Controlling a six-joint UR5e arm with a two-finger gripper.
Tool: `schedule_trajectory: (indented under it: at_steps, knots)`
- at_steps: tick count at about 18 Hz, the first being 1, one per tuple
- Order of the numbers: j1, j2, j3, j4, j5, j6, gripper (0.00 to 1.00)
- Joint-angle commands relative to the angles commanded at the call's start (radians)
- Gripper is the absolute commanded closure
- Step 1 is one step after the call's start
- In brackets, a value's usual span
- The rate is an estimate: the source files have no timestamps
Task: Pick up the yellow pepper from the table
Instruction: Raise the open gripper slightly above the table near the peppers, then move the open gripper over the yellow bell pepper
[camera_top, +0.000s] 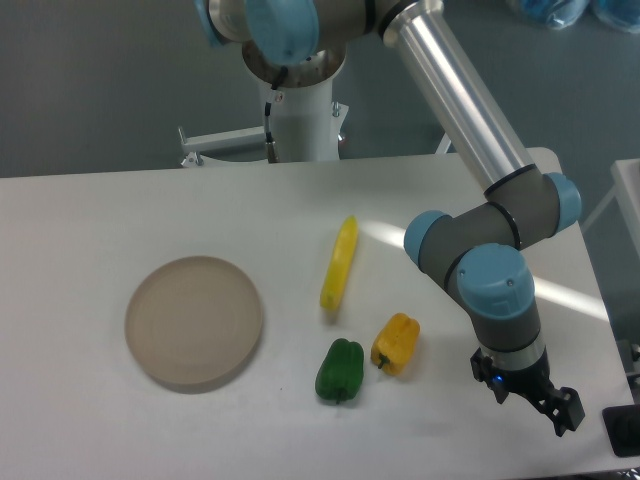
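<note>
A white counter (120, 210) stands before a grey wall. The yellow pepper (396, 343) lies near its near edge, just right of a green pepper (340, 370). A long yellow piece (340, 263) lies beyond; a tan plate (194, 321) sits left. The end effector (535, 398) hovers right of the yellow pepper, holding nothing; its jaws are parted wide.

A round, flat tan plate (194, 322) sat off to the left, a small glossy green bell pepper (340, 370) lay nearby, and a long slim yellow piece (339, 263), maybe a chili, lay above it.
</note>
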Motion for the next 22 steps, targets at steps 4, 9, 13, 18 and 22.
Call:
schedule_trajectory:
  at_steps: [4, 9, 13, 18, 22]
  knots:
    - [-0.002, 0.003, 0.000, 0.000, -0.002, 0.000, 0.00]
    - [-0.002, 0.041, -0.027, -0.003, -0.005, 0.003, 0.00]
    - [0.002, 0.092, -0.078, -0.011, -0.008, 0.003, 0.00]
    - [0.026, 0.187, -0.149, -0.109, -0.046, 0.002, 0.00]
    - [0.066, 0.284, -0.236, -0.205, -0.116, -0.008, 0.00]
